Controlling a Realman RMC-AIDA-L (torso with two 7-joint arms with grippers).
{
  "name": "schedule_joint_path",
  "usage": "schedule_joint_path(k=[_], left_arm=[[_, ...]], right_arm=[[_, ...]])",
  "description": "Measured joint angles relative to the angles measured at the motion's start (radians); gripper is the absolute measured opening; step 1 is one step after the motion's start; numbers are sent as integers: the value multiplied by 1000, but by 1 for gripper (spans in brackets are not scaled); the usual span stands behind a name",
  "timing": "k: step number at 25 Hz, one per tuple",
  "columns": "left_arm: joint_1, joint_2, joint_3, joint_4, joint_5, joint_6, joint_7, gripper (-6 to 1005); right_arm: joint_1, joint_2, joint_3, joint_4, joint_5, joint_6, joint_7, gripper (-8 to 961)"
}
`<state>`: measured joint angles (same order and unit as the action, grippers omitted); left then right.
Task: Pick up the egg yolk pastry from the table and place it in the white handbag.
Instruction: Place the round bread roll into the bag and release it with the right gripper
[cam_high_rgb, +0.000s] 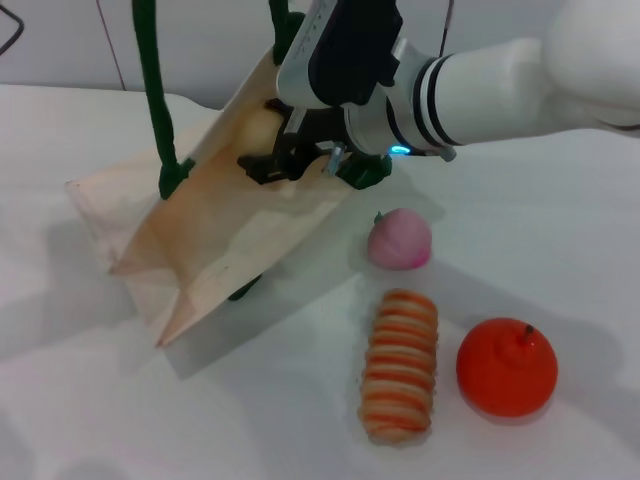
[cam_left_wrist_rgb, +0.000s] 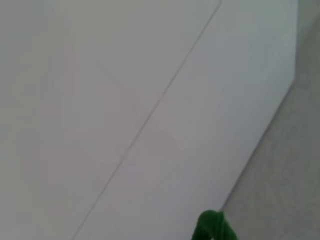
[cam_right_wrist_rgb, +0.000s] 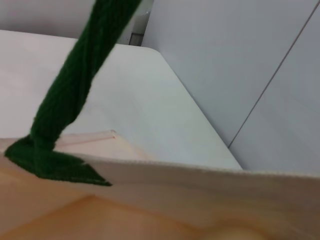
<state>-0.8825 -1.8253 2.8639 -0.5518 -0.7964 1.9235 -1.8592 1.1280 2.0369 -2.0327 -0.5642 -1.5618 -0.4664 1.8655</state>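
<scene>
Egg yolk pastry (cam_high_rgb: 258, 128) lay inside the white handbag (cam_high_rgb: 215, 235) on a white worktop (cam_high_rgb: 120, 400) — right gripper (cam_high_rgb: 285, 155) at the bag's mouth, jaws parted, holding nothing.

No readable text anywhere here: no labels, brands, numbers or signs on anything in the head view or in either wrist view.

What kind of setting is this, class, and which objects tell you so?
Probably a robot test bench: a white-covered table, plain wall panels, and props like a tote bag, striped bread roll and red fruit.
</scene>
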Motion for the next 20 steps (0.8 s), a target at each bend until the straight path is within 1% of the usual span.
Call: schedule_joint_path(k=[2,7,10,12,13,14,15,16,18,20], left_arm=[[11,0,0,-3,-4,-3,0,128],[30,0,0,-5,-4,-31,0,128],[41,0,0,-5,-4,-47,4,128],[46,0,0,-5,-6,-61,5,129],[47,0,0,-5,-10,-74,3,129],[49,0,0,-3,-14,-86,1,129],[52,0,0,-1,-21,-97,-1,131],[54,-1,0,1,-27,-105,-2,132],[62,-3,0,3,-42,-123,-4,135],[71,-7,-1,3,-57,-136,-4,138]], right_arm=[[-2,-3,1,-1,-2,-23,13,575],[-7,-13,9,-7,-33,-100,75,795],[-33,-21,40,-44,-110,-124,141,884],[-77,-28,103,-101,-200,-150,188,884],[-111,-31,148,-146,-252,-169,209,884],[-208,-35,266,-272,-379,-220,252,885],[-208,-35,266,-272,-379,-220,252,885],[-245,-33,310,-320,-422,-239,264,885],[-341,-23,421,-457,-533,-285,287,885],[-413,-14,484,-574,-592,-307,303,885]])
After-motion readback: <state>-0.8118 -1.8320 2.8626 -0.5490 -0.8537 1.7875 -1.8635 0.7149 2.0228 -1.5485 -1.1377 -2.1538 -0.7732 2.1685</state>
